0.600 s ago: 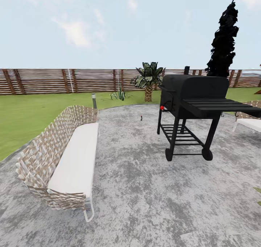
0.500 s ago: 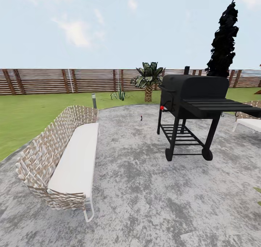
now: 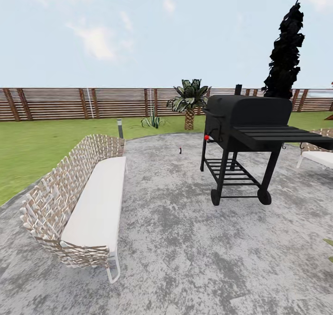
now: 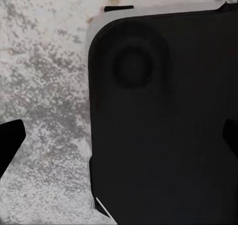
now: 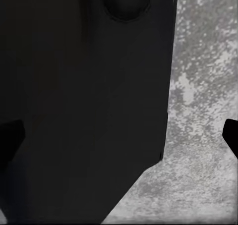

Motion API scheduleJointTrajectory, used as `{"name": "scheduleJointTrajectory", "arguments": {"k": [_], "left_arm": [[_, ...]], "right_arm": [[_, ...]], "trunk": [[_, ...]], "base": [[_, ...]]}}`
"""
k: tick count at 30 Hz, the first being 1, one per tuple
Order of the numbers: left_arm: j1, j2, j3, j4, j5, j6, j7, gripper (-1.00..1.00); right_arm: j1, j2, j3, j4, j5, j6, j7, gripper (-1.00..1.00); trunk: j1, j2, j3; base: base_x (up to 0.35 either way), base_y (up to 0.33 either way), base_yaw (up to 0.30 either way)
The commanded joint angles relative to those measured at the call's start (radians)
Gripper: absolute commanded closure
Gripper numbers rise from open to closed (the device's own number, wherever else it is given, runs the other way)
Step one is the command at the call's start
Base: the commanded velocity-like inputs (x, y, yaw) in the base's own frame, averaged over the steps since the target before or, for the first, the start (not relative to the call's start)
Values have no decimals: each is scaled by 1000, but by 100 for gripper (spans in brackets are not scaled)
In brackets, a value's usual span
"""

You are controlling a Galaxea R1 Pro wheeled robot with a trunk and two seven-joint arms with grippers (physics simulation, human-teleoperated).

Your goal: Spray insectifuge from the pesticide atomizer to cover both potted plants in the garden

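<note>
While beyond the grill (image 3: 245,134) | pesticide atomizer (image 3: 180,150) on patio (image 3: 185,241)

Woven bench (image 3: 83,204) left, black wheeled grill (image 3: 245,139) right, small palm (image 3: 188,102) behind.

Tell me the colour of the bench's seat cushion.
White, on a woven tan-and-white frame; the bench cushion shows best in the head view.

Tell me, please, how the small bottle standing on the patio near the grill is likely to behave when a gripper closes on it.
The bottle looks slim and upright on the patio, so a sideways nudge would probably tip it. It seems tiny beside the grill, hence likely light. It is too far off to judge its surface or stiffness.
</note>
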Motion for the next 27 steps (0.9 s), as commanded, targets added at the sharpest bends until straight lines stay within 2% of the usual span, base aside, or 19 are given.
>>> {"name": "scheduleJointTrajectory", "arguments": {"k": [1,7,10,13,14,15,18,21,25,27], "left_arm": [[1,6,-1,-7,-1,-3,0,-100],[-1,22,-1,-41,-23,-7,0,-100],[-16,20,-2,-58,-39,-7,1,-100],[-33,7,-2,-75,-56,-7,2,-100],[-122,-2,-2,-561,-296,-7,2,-100],[-137,-9,-2,-563,-305,-8,2,-100],[-192,-31,-2,-582,-317,-17,2,-100],[-251,-42,-1,-601,-309,-34,2,-100],[-318,-57,-1,-607,-260,-41,2,-100],[-370,-63,-1,-608,-211,-44,2,-100]], "right_arm": [[-1,-1,-1,-5,0,2,0,-100],[-1,-3,2,-39,6,3,0,-100],[-1,-4,2,-56,8,3,0,-100],[-4,-6,3,-73,8,3,1,-100],[-6,-6,2,-438,8,3,2,-100],[-7,-7,2,-476,8,4,4,-100],[-9,-7,1,-604,6,4,6,-100],[-10,-8,0,-674,6,3,7,-100],[-10,-7,-1,-736,4,1,6,-100],[-10,-7,-1,-776,3,1,6,-100]], "trunk": [[0,0,-1],[0,0,-1],[0,0,-1],[0,0,-1],[0,0,-1],[0,0,-1],[0,0,-1],[0,0,-1],[0,0,-1],[0,0,-1]], "base": [[0,0,0],[0,0,0],[0,0,0],[0,0,0],[0,0,0],[0,0,0],[0,0,0],[0,0,0],[0,0,0],[0,0,0]]}}
